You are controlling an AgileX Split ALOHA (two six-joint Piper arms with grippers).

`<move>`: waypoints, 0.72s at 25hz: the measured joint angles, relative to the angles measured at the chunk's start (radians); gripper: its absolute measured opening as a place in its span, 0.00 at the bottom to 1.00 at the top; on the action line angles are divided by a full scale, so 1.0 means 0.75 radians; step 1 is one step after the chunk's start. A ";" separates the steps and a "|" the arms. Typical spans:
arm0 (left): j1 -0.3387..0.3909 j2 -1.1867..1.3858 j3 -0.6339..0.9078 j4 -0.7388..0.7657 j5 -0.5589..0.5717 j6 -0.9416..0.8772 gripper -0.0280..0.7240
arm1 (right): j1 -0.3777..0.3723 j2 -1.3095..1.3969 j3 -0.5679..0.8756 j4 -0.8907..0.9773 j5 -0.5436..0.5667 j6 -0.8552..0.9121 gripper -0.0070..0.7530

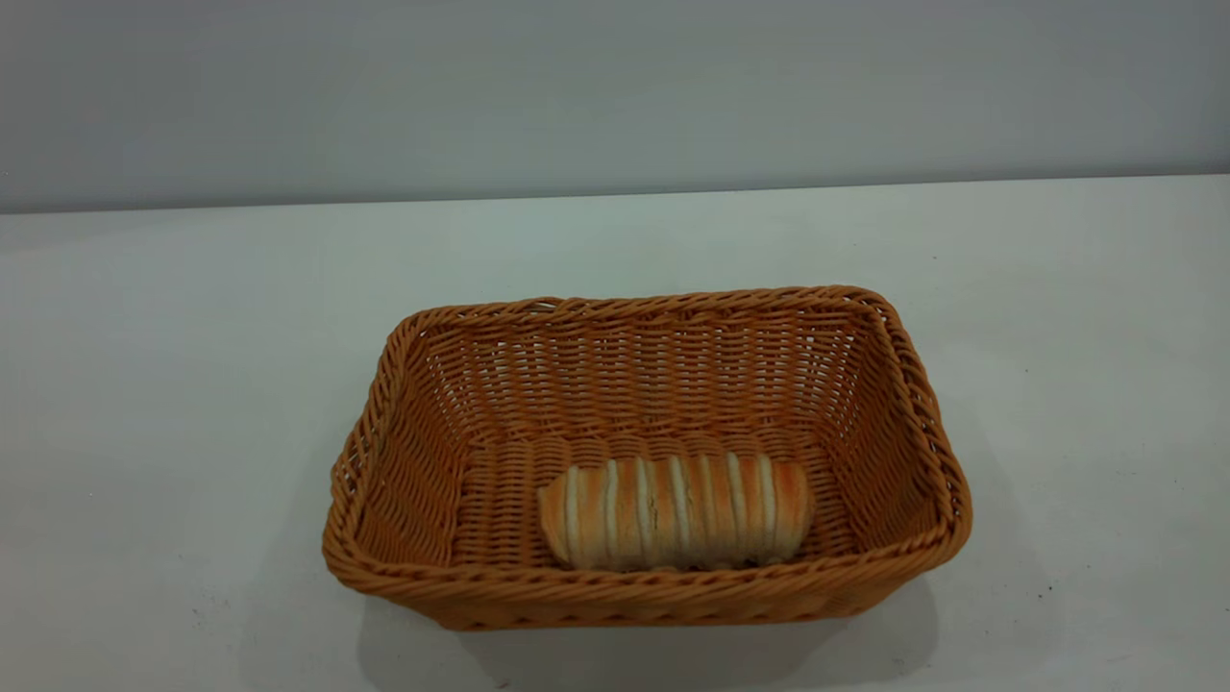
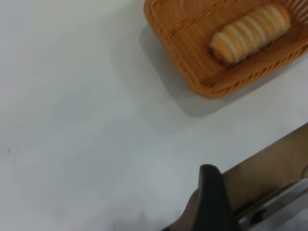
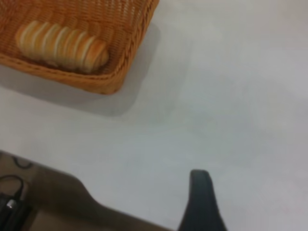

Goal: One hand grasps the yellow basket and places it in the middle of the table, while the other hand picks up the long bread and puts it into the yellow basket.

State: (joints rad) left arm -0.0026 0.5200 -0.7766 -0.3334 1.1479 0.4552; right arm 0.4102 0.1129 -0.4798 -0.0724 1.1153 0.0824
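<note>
The yellow basket [image 1: 646, 594] stands on the white table [image 1: 173, 384], about mid-table in the exterior view. The long bread [image 1: 675, 511] lies flat inside it, lengthwise along the near wall. No arm shows in the exterior view. In the left wrist view the basket [image 2: 192, 67] with the bread [image 2: 250, 32] lies well away from my left gripper [image 2: 211, 197], which hangs over the table's edge. In the right wrist view the basket [image 3: 103, 83] and bread [image 3: 61, 46] are likewise far from my right gripper [image 3: 202, 199]. Neither gripper touches anything.
The table's edge runs as a brown strip [image 2: 269, 163] close to the left gripper, and as a brown strip [image 3: 53, 192] with a black cable [image 3: 12, 185] near the right gripper. A grey wall [image 1: 615, 86] rises behind the table.
</note>
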 joint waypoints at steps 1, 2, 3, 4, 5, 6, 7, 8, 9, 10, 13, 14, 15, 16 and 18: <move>0.000 -0.050 0.034 0.013 0.005 -0.018 0.77 | 0.000 -0.009 0.000 0.004 0.000 0.000 0.72; 0.000 -0.108 0.061 0.025 0.008 -0.034 0.77 | 0.000 -0.018 0.000 0.010 0.000 0.000 0.72; 0.000 -0.163 0.091 0.035 0.010 -0.049 0.77 | 0.000 -0.025 0.000 0.013 0.001 0.000 0.72; 0.000 -0.215 0.120 0.048 0.012 -0.067 0.77 | 0.000 -0.029 0.000 0.016 0.001 0.000 0.72; 0.000 -0.253 0.147 0.058 0.012 -0.086 0.77 | 0.000 -0.031 0.000 0.017 0.001 0.000 0.72; 0.000 -0.295 0.167 0.074 0.012 -0.103 0.77 | 0.000 -0.031 0.000 0.020 0.001 0.000 0.72; 0.000 -0.332 0.191 0.091 0.012 -0.121 0.77 | 0.000 -0.031 0.000 0.021 0.001 0.000 0.72; 0.000 -0.363 0.213 0.107 0.012 -0.146 0.77 | 0.000 -0.031 0.000 0.023 0.001 0.000 0.72; 0.000 -0.385 0.228 0.132 0.012 -0.171 0.77 | 0.000 -0.031 0.000 0.030 0.001 0.000 0.72; 0.000 -0.408 0.244 0.156 0.012 -0.192 0.77 | 0.000 -0.031 0.000 0.036 0.001 0.000 0.72; 0.000 -0.451 0.283 0.214 0.012 -0.262 0.77 | 0.000 -0.031 0.000 0.045 0.001 0.000 0.72; 0.000 -0.460 0.298 0.229 0.012 -0.272 0.77 | 0.000 -0.031 0.000 0.046 0.001 0.000 0.72; 0.000 -0.468 0.312 0.240 0.012 -0.279 0.77 | 0.000 -0.031 0.000 0.046 0.001 0.000 0.72; 0.000 -0.476 0.324 0.247 0.012 -0.282 0.77 | 0.000 -0.031 0.000 0.048 0.001 0.000 0.72; 0.000 -0.495 0.354 0.256 0.012 -0.286 0.77 | 0.000 -0.031 0.000 0.051 0.001 0.001 0.72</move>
State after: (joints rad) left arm -0.0026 0.1490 -0.5111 -0.1416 1.1568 0.2409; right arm 0.4102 0.0896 -0.4798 -0.0345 1.1162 0.0835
